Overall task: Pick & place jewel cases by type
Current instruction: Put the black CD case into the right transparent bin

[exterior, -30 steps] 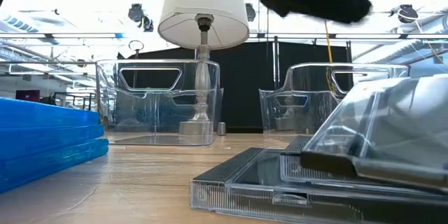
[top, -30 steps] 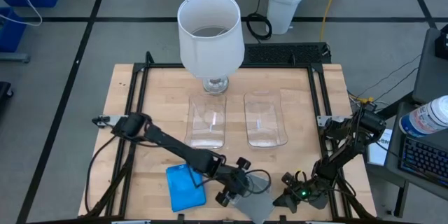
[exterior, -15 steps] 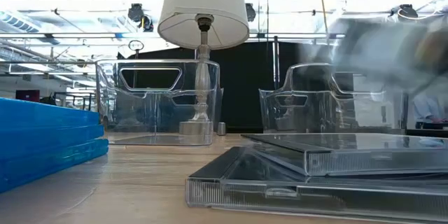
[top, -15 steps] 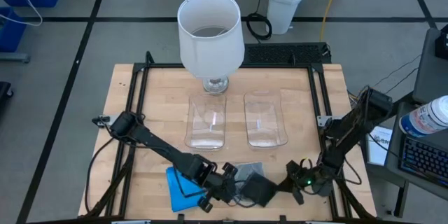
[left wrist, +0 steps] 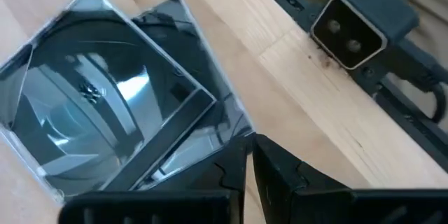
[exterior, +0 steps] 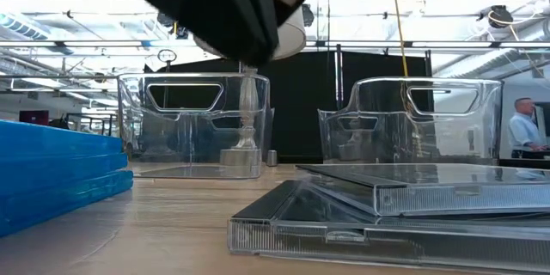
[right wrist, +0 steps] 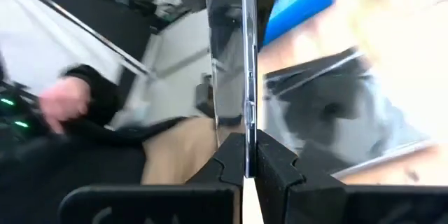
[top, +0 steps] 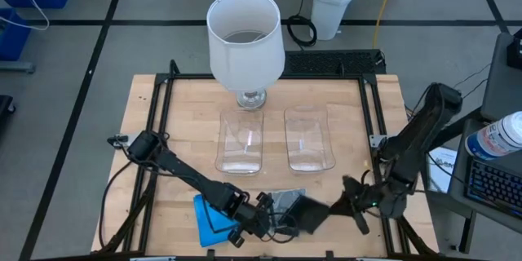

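Two trays: clear trays [top: 241, 140] and [top: 310, 139] sit mid-tabletop [top: 183, 114], well beyond both arms.
Grey stack: smoky jewel cases [top: 284, 201] lie flat at the near edge, between the arms, beside blue cases [top: 214, 214].
Held case: right end effector [top: 352, 204] clamps one grey case [right wrist: 234, 56] edge-on, just right of the stack.
Left end effector [left wrist: 248, 164]: closed, empty, hovering above the stack.

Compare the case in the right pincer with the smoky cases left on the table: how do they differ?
1. The smoky grey plastic jewel case in the right pincer is lifted; the grey jewel cases on the wooden table lie stacked.
2. The held case stands edge-on between the fingers; the stacked ones lie flat.

Both are thin, translucent and dark grey.
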`<state>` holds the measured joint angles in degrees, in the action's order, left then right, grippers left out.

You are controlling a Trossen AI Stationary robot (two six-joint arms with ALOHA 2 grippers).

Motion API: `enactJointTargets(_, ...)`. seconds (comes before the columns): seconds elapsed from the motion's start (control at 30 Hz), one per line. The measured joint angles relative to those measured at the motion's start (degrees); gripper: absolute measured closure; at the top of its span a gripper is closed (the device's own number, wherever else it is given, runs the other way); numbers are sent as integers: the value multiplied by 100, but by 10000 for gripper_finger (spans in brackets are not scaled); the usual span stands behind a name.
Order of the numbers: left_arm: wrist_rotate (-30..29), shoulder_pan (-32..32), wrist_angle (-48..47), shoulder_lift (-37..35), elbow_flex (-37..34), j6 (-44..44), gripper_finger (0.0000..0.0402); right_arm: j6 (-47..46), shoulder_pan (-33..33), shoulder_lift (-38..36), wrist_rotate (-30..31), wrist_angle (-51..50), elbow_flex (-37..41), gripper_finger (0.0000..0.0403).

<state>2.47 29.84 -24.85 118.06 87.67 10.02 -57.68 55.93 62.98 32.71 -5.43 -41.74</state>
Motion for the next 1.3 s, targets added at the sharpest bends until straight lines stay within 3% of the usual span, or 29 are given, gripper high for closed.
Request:
enactJointTargets(0.2, 5, -30, 579, 0, -354, 77, 366, 52, -499, -66, -155, -3868, -1780, 394)
enactJointTargets(0.37, 5, -30, 650, 0, -379, 239, 366, 444, -1227, -63, -542, -5653, -2776, 394)
enactJointTargets(0.47, 3, -30, 770, 0, -379, 427, 366, 1194, -1761, -67, -766, -6294, -3295, 394)
enactJointTargets(0.7, -6, -141, 863, 0, -379, 708, 366, 3403, -3463, 45, -1474, -7338, -4147, 394)
enactJointTargets(0.97, 18, -400, 841, 0, -379, 736, 366, 6113, -5600, 803, -3155, -7377, -4285, 394)
enactJointTargets(1.13, 52, -521, 766, 0, -379, 789, 366, 6816, -6534, 1222, -3901, -7343, -4285, 394)
enactJointTargets(1.3, 56, -587, 621, 0, -379, 804, 366, 6748, -7147, 1366, -4496, -6946, -4186, 394)
